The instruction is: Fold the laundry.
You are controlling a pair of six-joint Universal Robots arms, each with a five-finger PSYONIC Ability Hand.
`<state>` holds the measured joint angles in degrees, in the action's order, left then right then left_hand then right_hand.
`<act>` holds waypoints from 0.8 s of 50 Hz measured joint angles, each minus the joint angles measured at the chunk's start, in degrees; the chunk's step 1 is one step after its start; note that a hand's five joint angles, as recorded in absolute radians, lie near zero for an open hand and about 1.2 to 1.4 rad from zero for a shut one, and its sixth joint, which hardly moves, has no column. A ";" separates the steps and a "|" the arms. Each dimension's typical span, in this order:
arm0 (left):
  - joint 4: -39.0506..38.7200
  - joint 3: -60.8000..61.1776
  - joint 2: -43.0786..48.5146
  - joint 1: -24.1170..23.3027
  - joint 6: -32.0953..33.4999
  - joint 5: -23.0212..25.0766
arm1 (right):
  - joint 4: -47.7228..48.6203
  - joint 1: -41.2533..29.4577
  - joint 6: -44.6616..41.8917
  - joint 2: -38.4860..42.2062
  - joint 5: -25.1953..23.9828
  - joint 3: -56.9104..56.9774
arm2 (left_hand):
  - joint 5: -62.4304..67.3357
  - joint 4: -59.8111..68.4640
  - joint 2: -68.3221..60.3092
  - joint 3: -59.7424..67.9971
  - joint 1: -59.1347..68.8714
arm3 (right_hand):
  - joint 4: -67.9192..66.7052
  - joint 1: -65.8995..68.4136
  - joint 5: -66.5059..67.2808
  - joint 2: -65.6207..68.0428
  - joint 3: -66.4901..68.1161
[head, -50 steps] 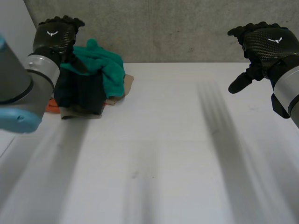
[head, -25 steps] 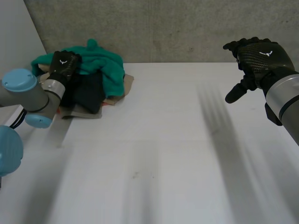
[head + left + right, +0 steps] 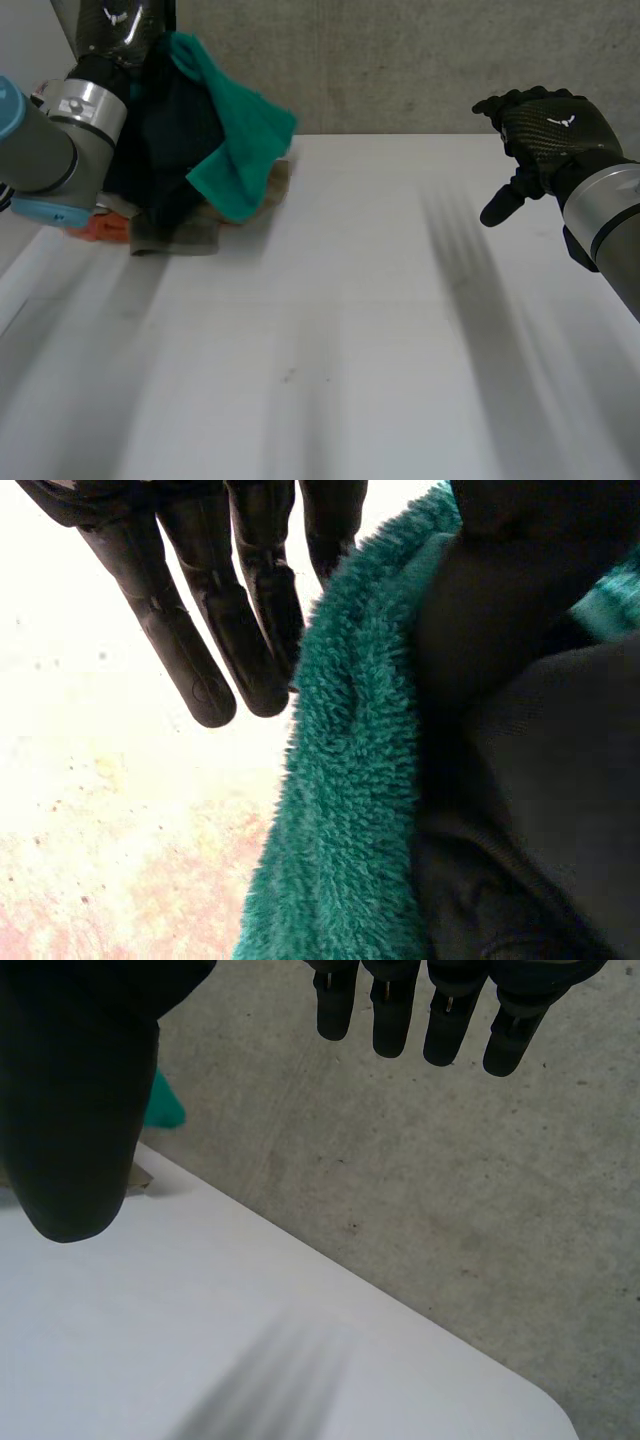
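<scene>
A teal fleece cloth [image 3: 235, 150] and a dark cloth [image 3: 175, 130] hang lifted off the laundry pile at the table's far left corner. My left hand [image 3: 115, 25] is above them, shut on their top edge. In the left wrist view its fingers [image 3: 240, 610] lie along the teal fleece [image 3: 340, 810], with the dark cloth [image 3: 540, 780] on the thumb side. A tan cloth [image 3: 190, 238] and an orange one [image 3: 100, 228] stay flat on the table beneath. My right hand [image 3: 545, 125] hovers open above the table's far right, holding nothing.
The white table [image 3: 350, 330] stretches bare from the pile to the right hand. A grey concrete wall [image 3: 400, 60] runs along its far edge. My left forearm [image 3: 40, 160] stands over the table's left edge.
My left hand dropped onto the pile, closed, then rose, pulling the teal and dark cloths up with it. The right hand drifted slightly left and stayed open.
</scene>
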<state>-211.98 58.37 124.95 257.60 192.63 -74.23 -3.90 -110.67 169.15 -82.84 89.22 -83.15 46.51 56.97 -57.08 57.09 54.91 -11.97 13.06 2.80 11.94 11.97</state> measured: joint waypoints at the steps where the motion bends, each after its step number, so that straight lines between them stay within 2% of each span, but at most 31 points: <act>1: 0.48 0.69 0.49 0.04 0.01 0.00 | 0.01 -0.02 0.00 -0.01 -0.03 -0.02 | -3.19 -3.49 3.91 -3.49 -3.33 | 0.00 0.00 0.00 0.00 0.00; 7: 3.94 2.40 4.67 0.30 0.29 -0.02 | 0.02 -0.07 0.01 0.01 -0.11 -0.04 | -21.01 -21.17 21.13 -20.91 -19.86 | 0.00 0.00 0.00 0.00 0.00; 13: 7.41 2.64 8.01 0.84 2.10 -0.01 | 0.03 -0.07 0.04 0.05 -0.15 -0.01 | -22.83 -22.14 22.24 -21.75 -19.94 | 0.00 0.00 0.00 0.00 0.00; 21: 8.08 1.26 9.86 1.18 4.45 0.46 | 0.03 -0.17 0.01 0.24 -0.14 -0.09 | -24.28 -24.26 24.20 -24.07 -21.99 | 0.00 0.00 0.00 0.00 0.00; 23: 8.15 0.66 10.59 1.25 4.62 0.55 | 0.03 -0.17 -0.01 0.33 -0.14 -0.12 | -20.95 -21.23 20.84 -21.37 -18.50 | 0.00 0.00 0.00 0.00 0.00; 24: 8.21 0.01 11.28 1.32 4.70 0.60 | 0.03 -0.17 -0.02 0.42 -0.13 -0.14 | -15.78 -15.96 15.36 -16.18 -12.54 | 0.00 0.00 0.00 0.00 0.00; 25: 8.26 -0.49 11.79 1.36 4.74 0.62 | 0.03 -0.16 -0.03 0.48 -0.12 -0.13 | -4.27 -4.17 3.34 -4.43 0.63 | 0.00 0.00 0.00 0.00 0.00; 27: 8.34 -1.09 12.38 1.40 4.77 0.64 | 0.03 -0.14 -0.04 0.58 -0.12 -0.10 | -4.27 -4.17 3.34 -4.43 0.63 | 0.00 0.00 0.00 0.00 0.00; 28: 8.38 -1.90 12.98 1.42 4.85 0.60 | 0.03 -0.11 -0.05 0.69 -0.11 0.00 | 8.61 9.38 -9.46 9.09 11.48 | 0.00 0.00 0.00 0.00 0.00; 34: 8.51 -3.22 11.49 -0.11 5.31 -0.14 | -0.20 0.13 -0.82 0.81 -0.08 1.28 | 9.13 11.53 -11.29 10.95 11.48 | 0.00 0.00 0.00 0.00 0.00; 40: 8.53 -2.00 1.80 -6.45 3.88 -1.72 | -0.56 1.30 -3.60 0.65 0.30 3.99 | 9.13 11.70 -11.30 10.95 11.48 | 0.00 0.00 0.00 0.00 0.00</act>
<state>-203.45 56.37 126.74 251.15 196.51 -75.95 -4.45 -109.37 165.56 -82.20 89.53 -79.16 55.64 68.66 -68.37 68.04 66.39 -11.97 13.06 2.80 11.94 11.97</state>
